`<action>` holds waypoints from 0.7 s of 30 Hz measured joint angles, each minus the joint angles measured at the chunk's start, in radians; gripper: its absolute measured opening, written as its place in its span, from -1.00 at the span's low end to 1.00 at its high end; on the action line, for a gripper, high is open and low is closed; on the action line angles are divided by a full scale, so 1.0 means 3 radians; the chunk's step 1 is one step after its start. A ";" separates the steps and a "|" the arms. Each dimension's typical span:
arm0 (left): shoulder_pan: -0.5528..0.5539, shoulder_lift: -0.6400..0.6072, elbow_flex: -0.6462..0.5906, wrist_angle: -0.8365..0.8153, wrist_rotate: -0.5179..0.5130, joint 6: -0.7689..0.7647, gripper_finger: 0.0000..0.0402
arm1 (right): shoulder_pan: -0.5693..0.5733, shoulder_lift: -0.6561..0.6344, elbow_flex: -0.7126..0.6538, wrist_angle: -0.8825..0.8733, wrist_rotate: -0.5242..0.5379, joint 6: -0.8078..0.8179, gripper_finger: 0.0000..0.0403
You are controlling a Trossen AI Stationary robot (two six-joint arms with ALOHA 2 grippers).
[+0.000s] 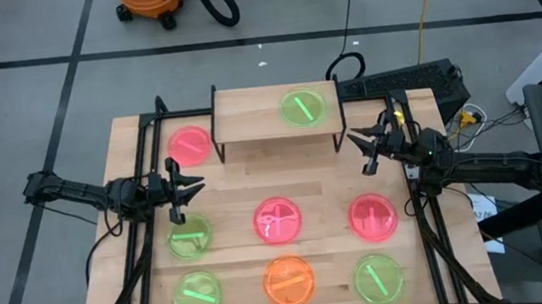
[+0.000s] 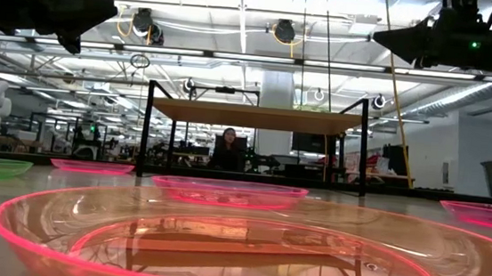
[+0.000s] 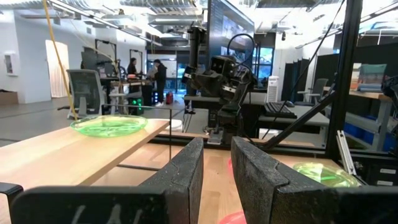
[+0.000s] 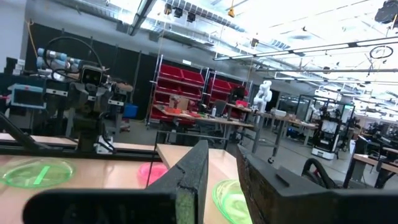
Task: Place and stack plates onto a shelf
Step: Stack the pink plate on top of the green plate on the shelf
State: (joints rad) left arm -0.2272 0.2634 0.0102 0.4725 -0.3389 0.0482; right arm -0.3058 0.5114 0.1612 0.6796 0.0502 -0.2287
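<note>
Hovering over a wooden surface (image 1: 284, 186) dotted with bright plastic plates, both arms are seen from above with nothing in hand: the left gripper (image 1: 187, 188) hangs high up behind a green plate (image 1: 190, 238) near the left edge, while the right gripper (image 1: 371, 149) waits beside the right end of the shelf (image 1: 247, 114), where one green plate (image 1: 303, 107) already sits. A pink plate (image 1: 189, 144) lies beside the shelf's left end, and six other plates lie in rows toward the front. From table height, an orange plate (image 2: 236, 249) fills the foreground, the shelf (image 2: 257, 117) stands on its thin black legs beyond it, and both arms hang dark at the top corners, clear of everything. The left wrist view shows its own fingers (image 3: 183, 171) standing slightly apart with only air between them, the shelf's green plate (image 3: 109, 125) ahead and the right arm (image 3: 221, 78) beyond. The right wrist view likewise shows fingers (image 4: 193, 171) a little apart and empty, with a green plate (image 4: 233, 199) just past them. The likely next step is picking up the green plate near the left gripper; it would be done well by widening the jaws, dropping to the rim, and pinching one edge of the thin, slippery plastic before lifting it level onto the shelf.
</note>
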 joint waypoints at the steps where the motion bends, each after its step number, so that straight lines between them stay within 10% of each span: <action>1: 0.0000 0.0000 0.0001 0.0000 0.0000 -0.0001 -0.56 | 0.0000 0.0000 0.0000 0.0000 0.0000 0.0001 -0.65; 21: 0.0000 0.0000 0.0001 0.0006 0.0000 -0.0001 -0.56 | 0.0000 0.0000 0.0000 -0.0061 -0.0009 0.0448 -0.65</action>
State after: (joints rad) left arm -0.2272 0.2634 0.0105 0.4744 -0.3389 0.0479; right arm -0.3058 0.5114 0.1612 0.6613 0.0475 -0.0943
